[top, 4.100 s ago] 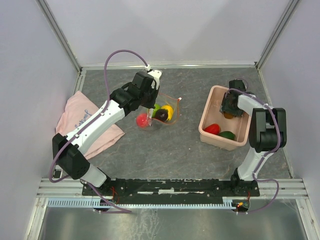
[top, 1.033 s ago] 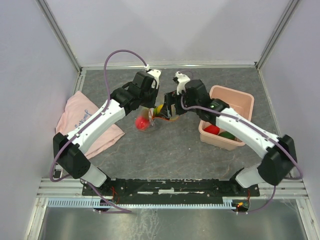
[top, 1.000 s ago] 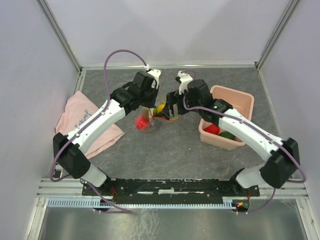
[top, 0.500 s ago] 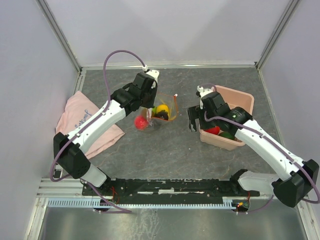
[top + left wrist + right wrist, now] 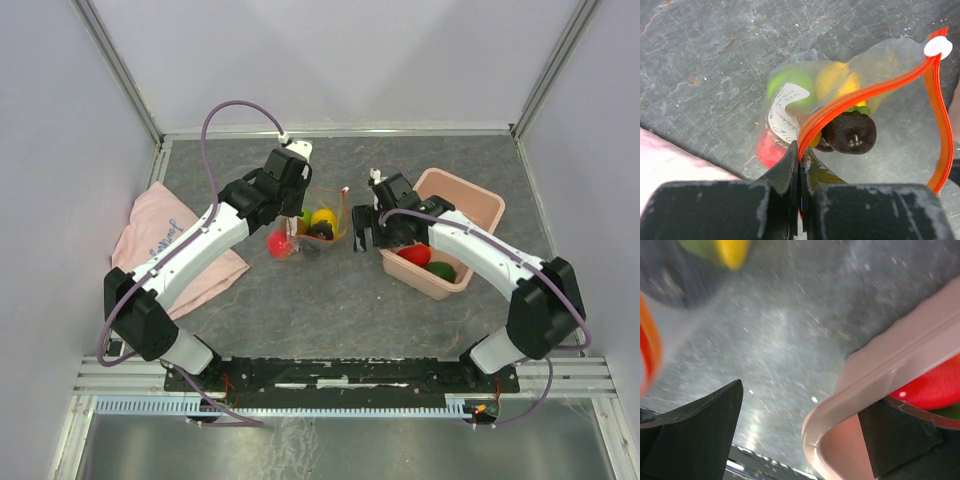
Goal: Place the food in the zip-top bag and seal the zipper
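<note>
several glossy food pieces point(image 5: 850, 134) in clear zip-top bag point(image 5: 890, 60), zipper point(image 5: 875, 91) gaping

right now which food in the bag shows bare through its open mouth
The dark purple piece, inside the zipper loop; the green piece, yellow piece and red piece show blurred behind the bag plastic.

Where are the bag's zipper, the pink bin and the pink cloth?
zipper point(image 5: 875, 91): left wrist view, mid-strip.
pink bin point(image 5: 468, 186): top external view, far rim.
pink cloth point(image 5: 155, 220): top external view, bare middle.
</note>
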You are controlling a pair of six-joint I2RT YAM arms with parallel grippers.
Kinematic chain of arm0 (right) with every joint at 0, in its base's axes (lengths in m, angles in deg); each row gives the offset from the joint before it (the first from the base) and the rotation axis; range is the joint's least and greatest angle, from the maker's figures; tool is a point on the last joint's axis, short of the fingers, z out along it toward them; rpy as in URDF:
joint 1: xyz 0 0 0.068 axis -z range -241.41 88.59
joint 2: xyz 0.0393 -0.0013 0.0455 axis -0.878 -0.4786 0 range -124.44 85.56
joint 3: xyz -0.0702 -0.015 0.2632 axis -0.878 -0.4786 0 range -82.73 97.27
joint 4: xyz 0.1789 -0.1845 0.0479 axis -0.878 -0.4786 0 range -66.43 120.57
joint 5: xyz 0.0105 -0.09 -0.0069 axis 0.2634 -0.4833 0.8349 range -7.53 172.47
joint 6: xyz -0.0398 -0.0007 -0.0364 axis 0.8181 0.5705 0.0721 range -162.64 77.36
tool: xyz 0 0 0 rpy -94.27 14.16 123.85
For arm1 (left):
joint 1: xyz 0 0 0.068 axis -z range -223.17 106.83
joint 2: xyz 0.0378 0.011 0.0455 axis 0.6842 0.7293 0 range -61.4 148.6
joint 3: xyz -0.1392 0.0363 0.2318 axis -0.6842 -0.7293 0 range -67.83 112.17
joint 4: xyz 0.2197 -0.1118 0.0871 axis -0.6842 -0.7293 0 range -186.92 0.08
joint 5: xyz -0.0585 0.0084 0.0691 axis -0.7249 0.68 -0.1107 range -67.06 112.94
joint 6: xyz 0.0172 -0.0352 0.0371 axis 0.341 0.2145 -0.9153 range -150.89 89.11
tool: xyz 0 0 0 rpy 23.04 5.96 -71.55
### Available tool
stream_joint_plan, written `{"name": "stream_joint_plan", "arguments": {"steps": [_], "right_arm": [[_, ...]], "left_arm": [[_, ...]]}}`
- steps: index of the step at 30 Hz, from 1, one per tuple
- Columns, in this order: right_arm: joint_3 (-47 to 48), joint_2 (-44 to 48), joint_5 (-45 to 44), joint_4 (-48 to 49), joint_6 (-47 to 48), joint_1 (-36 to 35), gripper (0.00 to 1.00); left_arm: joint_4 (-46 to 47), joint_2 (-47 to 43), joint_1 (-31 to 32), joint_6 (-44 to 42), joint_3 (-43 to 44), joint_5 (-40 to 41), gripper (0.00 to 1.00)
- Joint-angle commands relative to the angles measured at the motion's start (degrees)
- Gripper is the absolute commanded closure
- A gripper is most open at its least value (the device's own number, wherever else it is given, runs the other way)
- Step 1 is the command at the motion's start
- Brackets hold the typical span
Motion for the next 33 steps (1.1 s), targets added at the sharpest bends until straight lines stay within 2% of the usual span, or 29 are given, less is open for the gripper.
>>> {"name": "stream_joint_plan", "arguments": {"steps": [1, 8, 14, 18, 28, 33], "right_arm": [[6.5, -4.4, 5.4, 15.5, -2.8, 2.8, 0.01], [13.0, -12.6, 3.7, 23.6, -5.5, 10.7, 0.01], [19.7, -18.1, 2.9, 21.6, -4.5, 16.7, 0.01], [20.8, -16.5, 5.2, 19.1, -2.7, 19.0, 0.01], [16.9, -8.1, -2.4, -2.3, 6.6, 19.9, 0.0], [13.2, -6.0, -0.9, -9.5, 8.9, 19.2, 0.03]], "left_arm": [[1.0, -3.3, -0.5, 2.3, -0.3, 2.7, 0.97], [1.0, -5.0, -0.8, 2.5, -0.9, 3.4, 0.97], [1.0, -5.0, -0.9, 2.7, -0.7, 3.0, 0.97], [1.0, -4.9, -0.9, 2.8, -0.2, 2.8, 0.97], [1.2, -4.6, -1.0, 2.9, -0.3, 2.8, 0.97], [1.4, -3.7, -1.0, 2.8, 0.1, 2.3, 0.97]]}}
